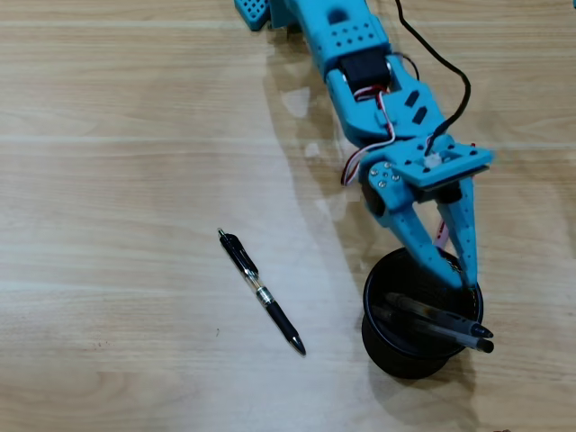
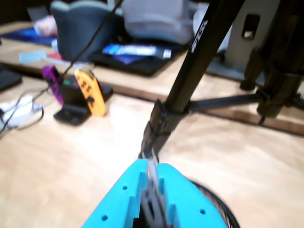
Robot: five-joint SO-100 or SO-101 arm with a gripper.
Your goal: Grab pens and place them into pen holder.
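Jaws [image 1: 454, 270] over pen holder [image 1: 382, 337] rim — seemingly pinching a pen [image 2: 153, 183].

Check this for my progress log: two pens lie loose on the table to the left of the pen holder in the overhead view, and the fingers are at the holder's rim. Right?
Not quite. The overhead view shows only one pen loose on the table, left of the pen holder. The rest stands: the fingers reach down to the holder's rim.
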